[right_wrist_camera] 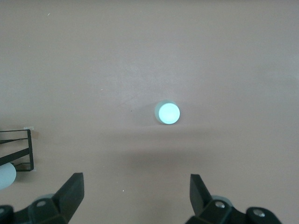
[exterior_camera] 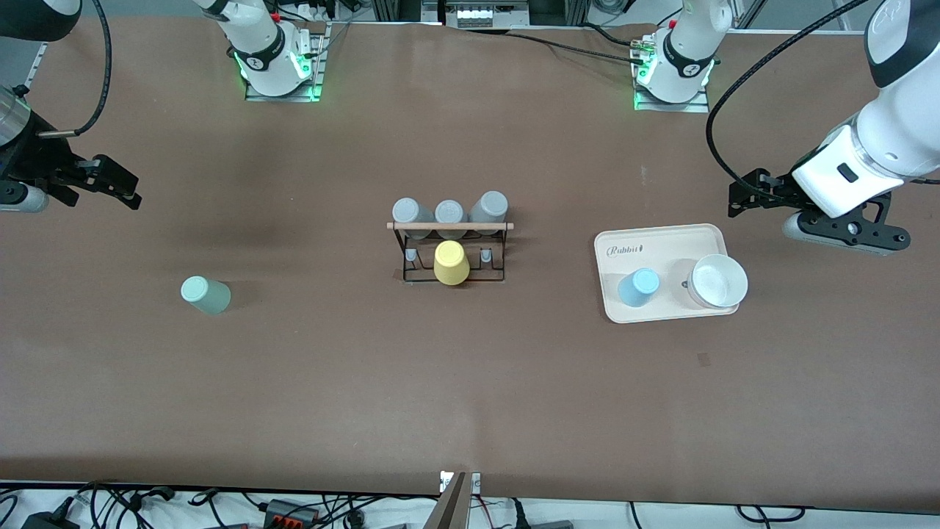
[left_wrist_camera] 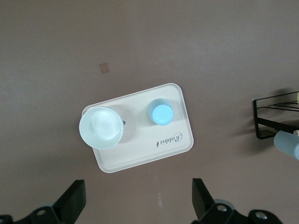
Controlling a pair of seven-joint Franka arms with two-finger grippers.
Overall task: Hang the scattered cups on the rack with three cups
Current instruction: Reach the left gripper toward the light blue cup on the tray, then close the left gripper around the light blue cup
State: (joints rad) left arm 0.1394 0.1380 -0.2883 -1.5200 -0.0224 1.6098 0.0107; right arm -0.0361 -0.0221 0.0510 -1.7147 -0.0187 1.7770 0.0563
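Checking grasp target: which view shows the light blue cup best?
Left wrist view: the light blue cup sits near mid-frame, upside down on the tray beside the white bowl. Front view shows it smaller and tilted. Right wrist view doesn't show it.

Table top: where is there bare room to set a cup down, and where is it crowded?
Bare brown table runs all along the camera's edge, and between the mint cup and the rack. A narrower free strip lies between rack and tray. Crowded: the rack with its grey cups and yellow cup, and the tray holding the blue cup and bowl.
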